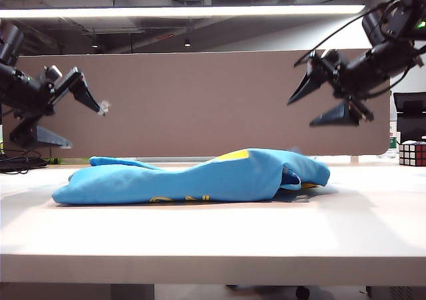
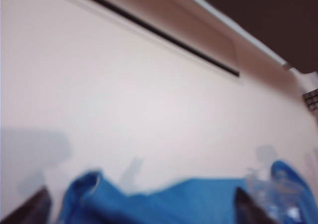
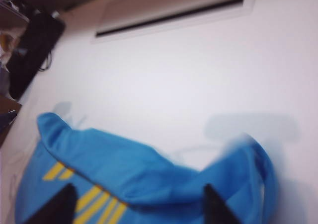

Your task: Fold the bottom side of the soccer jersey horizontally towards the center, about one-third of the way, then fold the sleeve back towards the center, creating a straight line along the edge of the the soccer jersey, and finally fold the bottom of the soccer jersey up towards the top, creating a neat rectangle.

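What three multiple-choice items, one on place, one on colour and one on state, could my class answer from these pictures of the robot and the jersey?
1. Where is the Rubik's cube?
A. on the jersey
B. at the table's right edge
C. in a gripper

2. What colour are the jersey's stripes?
A. red
B. black
C. yellow

3. How are the left gripper and right gripper?
A. both open, raised above the jersey
B. both shut on the jersey
C. one resting on the table

Answers:
1 B, the cube stands apart from the cloth at the far right.
2 C, yellow stripes show in the right wrist view.
3 A, the fingers are spread, the jersey lies free.
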`<action>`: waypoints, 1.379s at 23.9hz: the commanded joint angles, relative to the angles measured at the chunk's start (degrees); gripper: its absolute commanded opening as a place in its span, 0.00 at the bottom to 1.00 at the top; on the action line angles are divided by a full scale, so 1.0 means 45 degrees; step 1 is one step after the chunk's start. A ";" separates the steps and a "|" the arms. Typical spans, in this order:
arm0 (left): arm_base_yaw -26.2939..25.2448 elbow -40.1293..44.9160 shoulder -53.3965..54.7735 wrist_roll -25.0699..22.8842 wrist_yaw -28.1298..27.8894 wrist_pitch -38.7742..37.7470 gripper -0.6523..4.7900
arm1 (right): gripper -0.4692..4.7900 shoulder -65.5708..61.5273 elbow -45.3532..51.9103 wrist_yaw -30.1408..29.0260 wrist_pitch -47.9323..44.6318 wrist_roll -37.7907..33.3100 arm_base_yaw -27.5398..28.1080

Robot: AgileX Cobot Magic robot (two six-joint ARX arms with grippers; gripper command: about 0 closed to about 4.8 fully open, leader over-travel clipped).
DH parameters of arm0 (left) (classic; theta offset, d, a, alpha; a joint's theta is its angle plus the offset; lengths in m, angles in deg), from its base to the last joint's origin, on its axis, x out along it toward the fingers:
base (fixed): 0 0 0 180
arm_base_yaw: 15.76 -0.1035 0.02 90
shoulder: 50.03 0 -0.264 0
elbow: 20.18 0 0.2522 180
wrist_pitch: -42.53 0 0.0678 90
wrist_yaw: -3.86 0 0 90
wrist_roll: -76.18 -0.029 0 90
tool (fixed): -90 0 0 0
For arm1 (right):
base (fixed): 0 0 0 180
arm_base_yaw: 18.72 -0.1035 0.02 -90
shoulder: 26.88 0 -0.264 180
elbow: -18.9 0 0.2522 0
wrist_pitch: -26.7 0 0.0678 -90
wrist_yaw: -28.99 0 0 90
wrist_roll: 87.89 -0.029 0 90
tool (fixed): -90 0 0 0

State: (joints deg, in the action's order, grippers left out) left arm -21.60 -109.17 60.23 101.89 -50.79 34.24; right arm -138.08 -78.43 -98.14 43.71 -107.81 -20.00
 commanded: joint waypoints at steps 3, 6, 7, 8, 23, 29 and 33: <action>-0.0651 -0.0296 -0.0845 0.0568 0.1219 0.0597 1.00 | 0.64 0.0845 -0.0695 -0.1200 -0.0379 -0.0291 0.0364; -0.0913 -0.0291 -0.1802 0.0573 0.1744 -0.0097 1.00 | 0.54 0.1705 -0.0680 -0.1651 0.1001 -0.0053 0.0413; -0.0986 -0.0287 -0.2467 0.0316 0.2103 -0.0597 0.85 | 0.43 0.2200 -0.0636 -0.1681 0.1671 0.0539 0.0408; -0.1049 -0.0282 -0.2827 0.0136 0.2186 -0.0889 0.76 | 0.27 0.2618 -0.0549 -0.1549 0.2035 0.1054 0.0408; -0.1263 0.3973 -1.4950 -0.5246 -0.1287 -0.7728 0.11 | 0.07 1.4343 0.6980 0.3118 0.3264 0.3249 0.0418; -0.1234 0.8257 -1.9152 -0.4031 -0.1685 -0.6217 0.11 | 0.07 1.7500 1.0448 0.4299 0.2064 0.3089 0.0413; -0.1229 1.0671 -2.1362 -0.3541 -0.1666 -0.5736 0.11 | 0.07 1.9307 1.2628 0.5066 0.1375 0.2754 0.0389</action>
State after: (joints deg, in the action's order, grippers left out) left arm -27.13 -63.09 -33.95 84.43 -58.33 6.72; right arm -53.60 -23.81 -77.24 52.86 -94.37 -18.21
